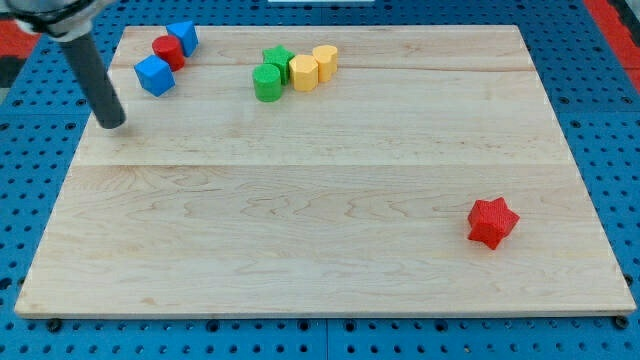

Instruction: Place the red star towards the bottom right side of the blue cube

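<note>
The red star (492, 222) lies near the view's bottom right of the wooden board (320, 200). A blue cube (154, 75) sits at the view's top left, with a red cylinder (168, 51) and a second blue block (183, 37) just above and right of it. My tip (111, 123) rests on the board a little below and left of the blue cube, apart from it and far from the red star.
A green cylinder (267, 83), a green star (278, 60), a yellow hexagonal block (304, 72) and a yellow heart-like block (325, 58) cluster at the view's top centre. A blue pegboard (620, 150) surrounds the board.
</note>
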Controlling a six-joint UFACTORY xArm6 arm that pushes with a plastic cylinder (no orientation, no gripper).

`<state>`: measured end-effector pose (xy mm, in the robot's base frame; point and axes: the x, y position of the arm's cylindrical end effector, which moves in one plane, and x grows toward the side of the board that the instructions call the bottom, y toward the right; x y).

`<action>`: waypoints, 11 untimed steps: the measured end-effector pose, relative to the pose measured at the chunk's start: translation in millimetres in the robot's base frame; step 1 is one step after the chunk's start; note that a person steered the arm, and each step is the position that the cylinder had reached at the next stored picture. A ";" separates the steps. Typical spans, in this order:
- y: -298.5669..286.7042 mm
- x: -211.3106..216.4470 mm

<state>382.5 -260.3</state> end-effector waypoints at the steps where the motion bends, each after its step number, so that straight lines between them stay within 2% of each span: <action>1: 106.8 21.3; 2: 202.8 48.9; 4: 457.2 59.5; 5: 504.8 83.8; 6: 531.6 139.9; 7: 465.4 159.8; 8: 396.3 159.8; 9: 371.9 145.6; 11: 369.8 113.8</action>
<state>496.3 109.5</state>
